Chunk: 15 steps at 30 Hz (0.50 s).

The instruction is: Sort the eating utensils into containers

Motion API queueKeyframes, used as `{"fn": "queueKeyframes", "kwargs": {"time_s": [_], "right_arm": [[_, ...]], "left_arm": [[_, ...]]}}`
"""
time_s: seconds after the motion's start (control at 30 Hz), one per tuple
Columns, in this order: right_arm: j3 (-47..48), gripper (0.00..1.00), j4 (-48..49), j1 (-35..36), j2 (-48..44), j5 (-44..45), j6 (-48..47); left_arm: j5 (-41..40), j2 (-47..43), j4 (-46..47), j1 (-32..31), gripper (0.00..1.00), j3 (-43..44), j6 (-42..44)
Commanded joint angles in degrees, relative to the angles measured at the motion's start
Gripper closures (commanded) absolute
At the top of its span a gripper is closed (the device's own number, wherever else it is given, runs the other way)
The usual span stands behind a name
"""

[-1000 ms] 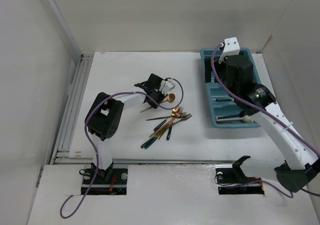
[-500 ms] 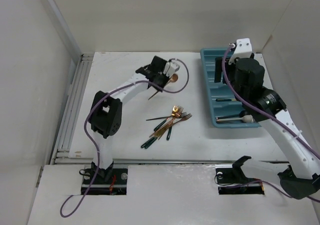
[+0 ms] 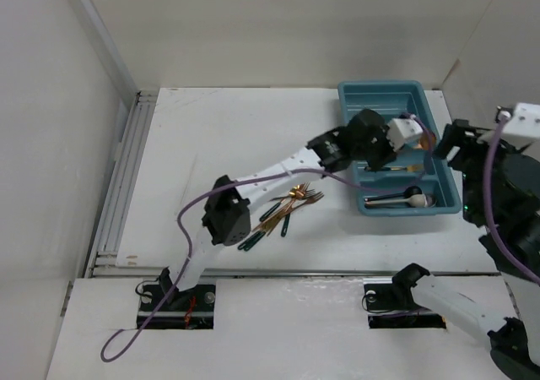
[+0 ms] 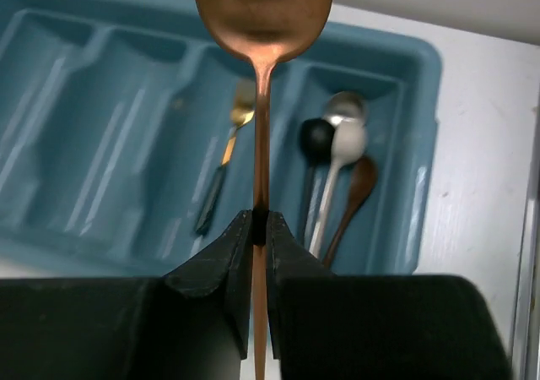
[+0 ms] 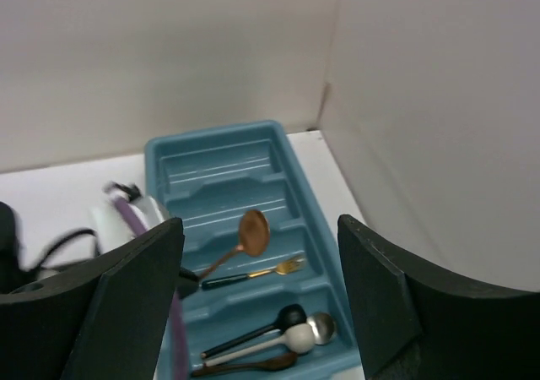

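Teal tray (image 4: 426,67) lies just below and ahead of the left pincer (image 4: 260,224). The slot to that pincer's right holds four spoons (image 4: 342,148), one black, one pale, one brown and one silver. The next slot, slightly left of its tips, holds one gold fork (image 4: 221,165) with a dark handle. The left pincer is clamped tight on the thin handle of a copper spoon (image 4: 261,8), bowl pointing forward over the tray. Which slot the spoon hangs above is hard to say, perhaps the divider between those two. Loose utensils (image 3: 287,204) lie on the table (image 3: 211,127) well behind the pincer, beside its arm. The right pincer (image 5: 260,228) hangs with the tray below and ahead of it, fingers spread wide, gripping nothing.
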Motion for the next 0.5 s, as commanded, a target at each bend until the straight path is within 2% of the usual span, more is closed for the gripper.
{"fn": "queueKeyframes", "kwargs": {"time_s": [0.0, 0.13, 0.37, 0.4, 0.47], "right_arm": [[1.4, 0.22, -5.7, -0.3, -3.2, 5.5, -1.6], [0.3, 0.22, -9.9, -0.3, -8.1, 6.6, -1.6], [-0.3, 0.22, -15.2, -0.3, -14.0, 7.8, -1.6], [-0.3, 0.22, -16.0, -0.3, -14.5, 7.2, -1.6], [-0.3, 0.21, -16.8, -0.3, -14.5, 6.7, -1.6]], "left_arm": [[1.1, 5.4, 7.8, -2.1, 1.0, 6.2, -3.2], [-2.3, 9.8, 13.3, -4.6, 1.0, 7.1, -2.0], [-5.8, 12.3, 16.2, -5.1, 0.99, 1.4, -2.5], [-5.8, 12.3, 16.9, -5.1, 0.89, 1.4, -2.5], [-5.8, 12.3, 16.9, -5.7, 0.51, 1.4, -1.9]]}}
